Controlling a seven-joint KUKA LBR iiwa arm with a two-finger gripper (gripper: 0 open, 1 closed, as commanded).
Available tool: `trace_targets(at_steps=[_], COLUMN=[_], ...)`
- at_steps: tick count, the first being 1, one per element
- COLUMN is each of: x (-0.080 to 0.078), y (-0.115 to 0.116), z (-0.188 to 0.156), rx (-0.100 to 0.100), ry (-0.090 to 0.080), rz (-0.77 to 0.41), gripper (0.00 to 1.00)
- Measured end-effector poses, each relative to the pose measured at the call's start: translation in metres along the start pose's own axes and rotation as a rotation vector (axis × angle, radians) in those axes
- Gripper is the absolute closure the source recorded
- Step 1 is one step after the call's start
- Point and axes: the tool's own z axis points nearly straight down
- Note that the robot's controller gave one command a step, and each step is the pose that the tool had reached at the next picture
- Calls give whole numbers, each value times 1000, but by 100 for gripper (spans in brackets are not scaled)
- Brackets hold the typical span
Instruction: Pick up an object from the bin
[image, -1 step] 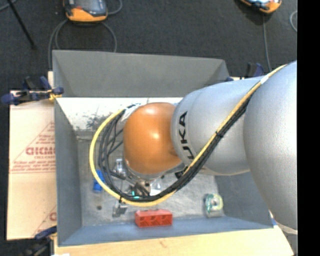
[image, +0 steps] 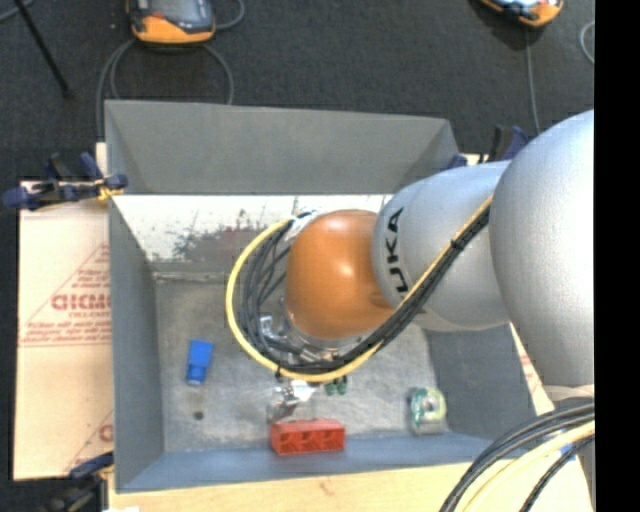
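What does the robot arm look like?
The arm is fat, round and silvery-grey, with black KUKA lettering. A shiny orange dome-shaped cover sits at its wrist, yellow and black cables loop around it, and a small metal gripper is at its tip.

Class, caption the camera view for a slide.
Robot hand close to a red brick by the grey bin's near wall; blue block apart.

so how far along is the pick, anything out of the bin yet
Done: nothing lifted; the red brick, blue block and small pale green thing all lie on the bin floor. In hand: the gripper is down in the bin, just over the red brick at the near wall. Left: grasping and lifting one thing out.
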Motion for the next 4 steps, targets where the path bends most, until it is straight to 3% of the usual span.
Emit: trace_targets(at_steps=[1, 2, 3, 4], x=[43, 63, 46, 45], y=[-16, -121, -115, -115], z=[-59, -20, -3, -1], rx=[-1, 0, -3, -4], ry=[-8, -9, -4, -4], rz=[-144, -7, -64, -60], gripper=[0, 0, 0, 100])
